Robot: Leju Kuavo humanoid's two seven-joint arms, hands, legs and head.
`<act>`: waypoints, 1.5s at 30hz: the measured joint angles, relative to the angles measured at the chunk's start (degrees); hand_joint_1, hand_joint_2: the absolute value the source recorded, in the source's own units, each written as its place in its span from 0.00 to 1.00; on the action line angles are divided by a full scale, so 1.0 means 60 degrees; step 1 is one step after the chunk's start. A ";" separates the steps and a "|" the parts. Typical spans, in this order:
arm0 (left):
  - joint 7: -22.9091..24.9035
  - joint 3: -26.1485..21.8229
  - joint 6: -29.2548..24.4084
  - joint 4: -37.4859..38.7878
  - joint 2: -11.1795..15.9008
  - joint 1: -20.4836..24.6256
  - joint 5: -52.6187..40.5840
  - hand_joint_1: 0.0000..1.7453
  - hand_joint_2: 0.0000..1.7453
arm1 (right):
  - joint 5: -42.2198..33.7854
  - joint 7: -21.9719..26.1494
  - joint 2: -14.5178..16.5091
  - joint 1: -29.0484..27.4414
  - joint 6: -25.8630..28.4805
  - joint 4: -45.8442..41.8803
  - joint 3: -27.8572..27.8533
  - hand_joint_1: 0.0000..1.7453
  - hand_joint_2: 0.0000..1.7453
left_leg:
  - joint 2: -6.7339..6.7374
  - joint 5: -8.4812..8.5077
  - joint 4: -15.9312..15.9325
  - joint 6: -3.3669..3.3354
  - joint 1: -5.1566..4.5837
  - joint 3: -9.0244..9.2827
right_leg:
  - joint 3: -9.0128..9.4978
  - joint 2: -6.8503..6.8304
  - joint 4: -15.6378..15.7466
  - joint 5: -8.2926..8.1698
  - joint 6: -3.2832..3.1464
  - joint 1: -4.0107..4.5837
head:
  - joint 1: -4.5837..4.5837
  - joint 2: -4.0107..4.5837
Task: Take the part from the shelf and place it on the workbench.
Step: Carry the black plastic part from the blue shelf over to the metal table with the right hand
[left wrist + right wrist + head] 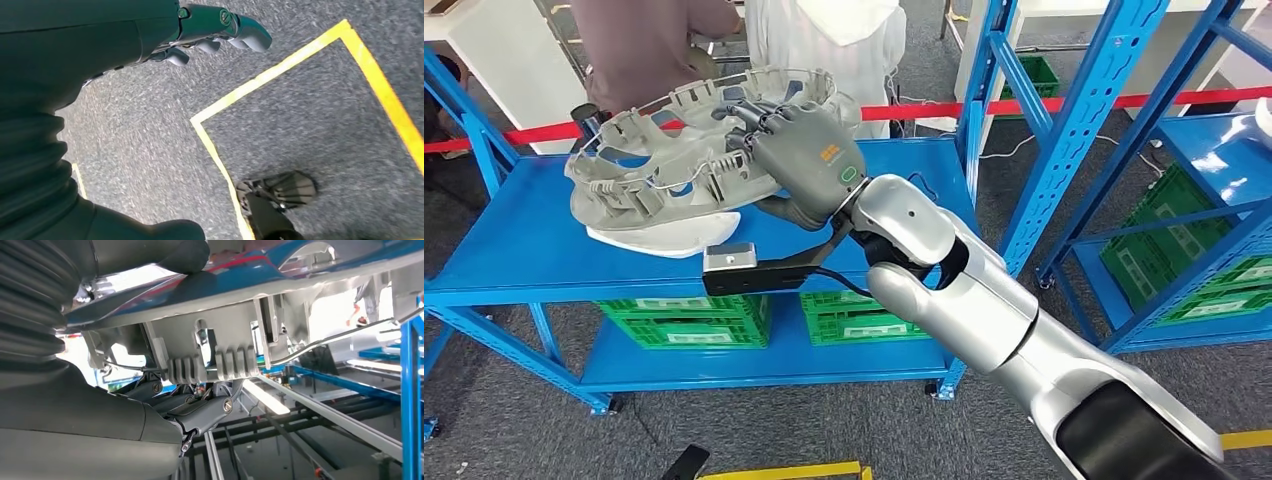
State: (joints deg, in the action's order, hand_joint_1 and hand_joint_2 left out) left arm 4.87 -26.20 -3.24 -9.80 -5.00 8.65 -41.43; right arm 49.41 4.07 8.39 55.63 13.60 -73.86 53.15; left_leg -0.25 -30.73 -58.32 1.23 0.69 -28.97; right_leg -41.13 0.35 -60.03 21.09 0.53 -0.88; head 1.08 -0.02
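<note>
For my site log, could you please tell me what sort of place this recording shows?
Most likely a factory or warehouse work area: blue steel shelving racks, green plastic storage crates under the shelf, and yellow tape lines on the grey floor. The right hand grips a grey moulded plastic part above the shelf.

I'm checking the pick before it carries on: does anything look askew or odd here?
The grey part sits tilted in the right hand, its far edge raised above the blue shelf. A white piece lies under it on the shelf. Nothing looks damaged.
</note>
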 joint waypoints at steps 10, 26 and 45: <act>0.0010 0.0037 0.0092 -0.0015 -0.0036 0.0087 -0.0356 0.00 1.00 | 0.0119 -0.0308 -0.0429 0.0036 -0.0283 -0.0287 -0.0053 1.00 1.00 | 0.0083 0.0963 -0.0133 -0.0274 -0.0089 -0.1228 | 0.0726 -0.0016 -0.1161 0.1305 -0.0096 0.0141 | -0.0090 0.0000; -0.0287 -0.0029 -0.0017 -0.0032 0.0071 -0.0006 0.0144 0.00 1.00 | -0.0571 0.0081 -0.0101 0.0316 0.0006 0.0058 0.0285 1.00 1.00 | 0.0022 0.0110 -0.0798 0.0570 0.0203 -0.0361 | 0.0138 -0.0116 0.0149 0.0106 -0.0238 -0.0025 | 0.0005 0.0000; -0.0275 -0.0456 -0.0170 -0.0045 0.0054 -0.0224 0.0184 0.00 1.00 | -0.0201 0.0104 0.0324 -0.0066 0.0089 0.0241 0.0557 1.00 1.00 | -0.0006 0.1490 -0.0041 -0.0059 -0.0074 -0.1546 | 0.1714 -0.0063 0.0306 0.1423 -0.0562 0.0396 | -0.0126 0.0000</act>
State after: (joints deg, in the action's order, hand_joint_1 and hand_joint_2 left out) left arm 3.22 -28.94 -4.26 -10.07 -4.68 7.31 -40.33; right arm 48.21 4.70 10.34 55.23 14.13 -72.41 56.49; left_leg -0.28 -21.79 -58.57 0.87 0.25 -38.25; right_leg -30.84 -0.03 -58.20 29.63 -2.84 1.50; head 0.32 -0.02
